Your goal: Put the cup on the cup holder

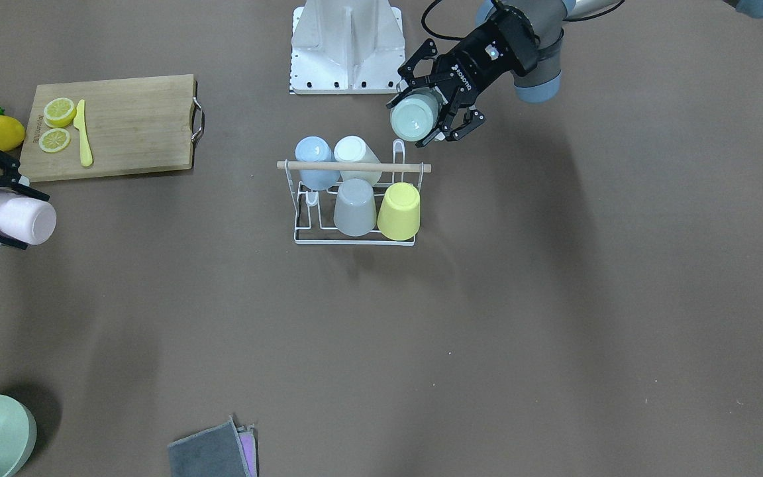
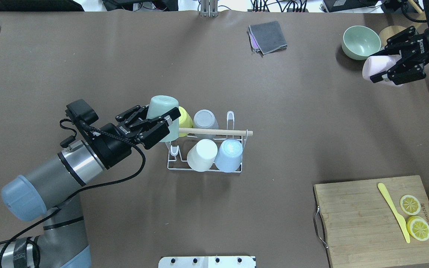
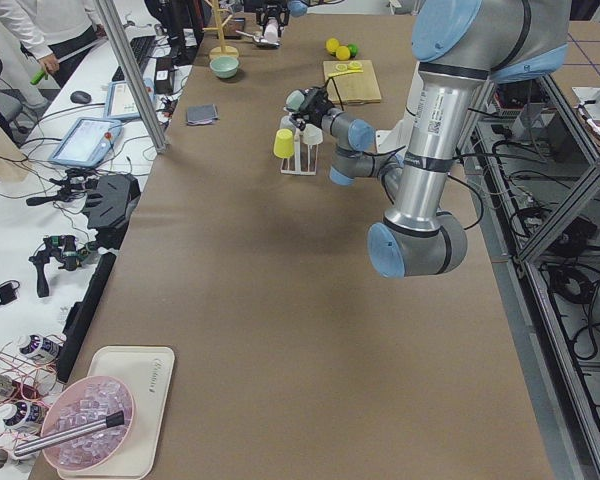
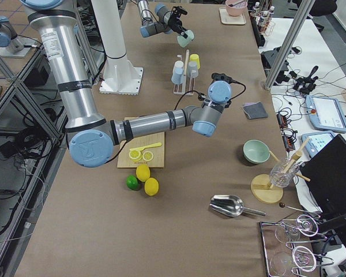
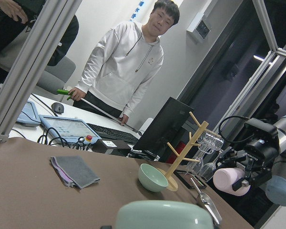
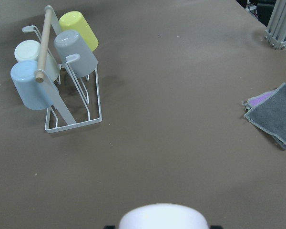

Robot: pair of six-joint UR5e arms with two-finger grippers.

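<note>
Two cups hang gripped: the left gripper (image 1: 409, 121), lettered ROBOTIQ, clasps a mint cup (image 2: 162, 104) near the rod end of the cup holder (image 1: 408, 167). The right gripper (image 1: 36, 221) clamps a pink cup (image 2: 374, 69) well apart from it.

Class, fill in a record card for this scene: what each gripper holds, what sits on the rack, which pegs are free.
Left gripper: shut on a green cup, close to the rack
Right gripper: shut on a pink cup, far from the rack
Rack: blue cup, white cup, grey cup, yellow cup, all upside down
Free pegs: two, at opposite corners
</note>
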